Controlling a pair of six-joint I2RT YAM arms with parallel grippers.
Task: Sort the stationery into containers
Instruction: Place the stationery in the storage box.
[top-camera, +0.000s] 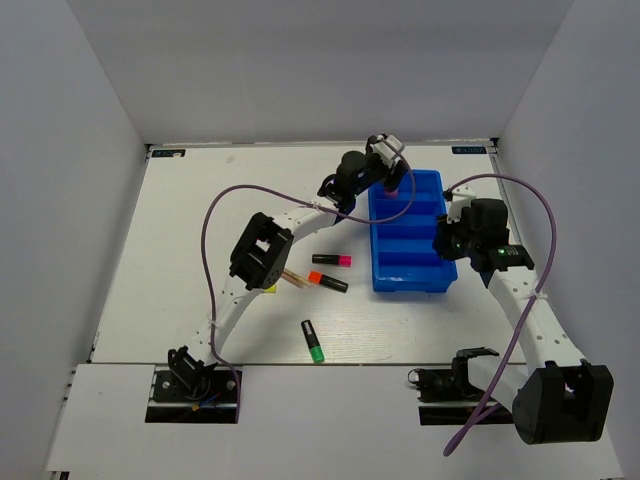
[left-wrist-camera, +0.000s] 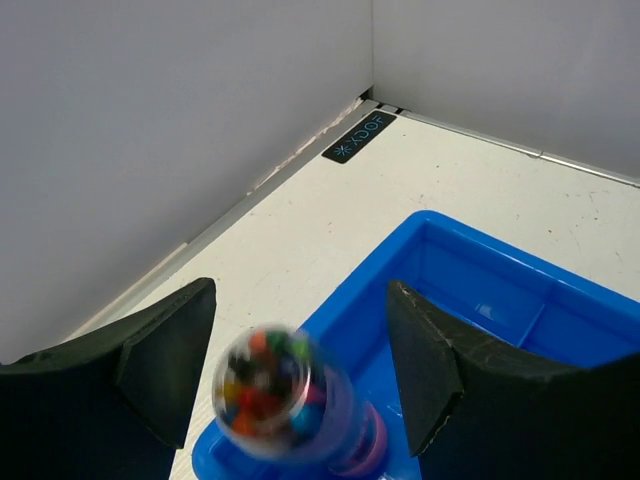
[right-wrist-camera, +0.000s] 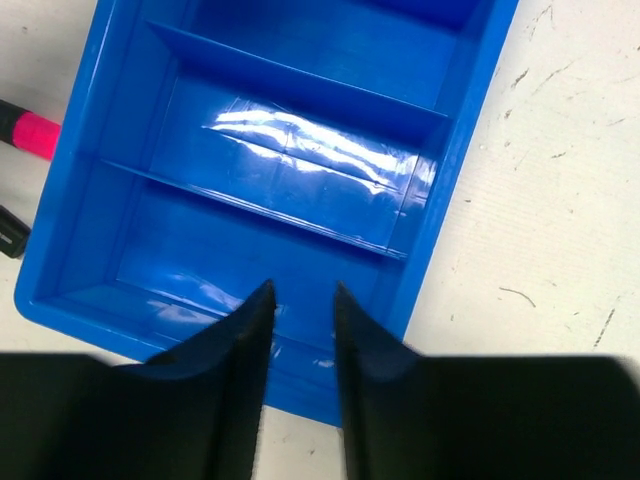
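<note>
The bright blue bin (top-camera: 410, 235) stands right of centre, with several horizontal compartments. My left gripper (top-camera: 392, 172) hangs over its far-left corner. In the left wrist view the gripper (left-wrist-camera: 300, 295) is open wide. A pink tube (left-wrist-camera: 285, 400) with coloured bits inside stands blurred between the fingers, touching neither, its base inside the bin (left-wrist-camera: 520, 290). My right gripper (top-camera: 448, 240) is at the bin's right rim. In the right wrist view it (right-wrist-camera: 303, 290) is open by a narrow gap and empty, above the bin's (right-wrist-camera: 455, 140) bare end compartment.
Left of the bin lie a pink-capped highlighter (top-camera: 331, 260), an orange-capped one (top-camera: 327, 281) and thin tan sticks (top-camera: 295, 277). A green-capped highlighter (top-camera: 313, 341) lies nearer the front. Something yellow (top-camera: 270, 289) shows under my left arm. White walls enclose the table.
</note>
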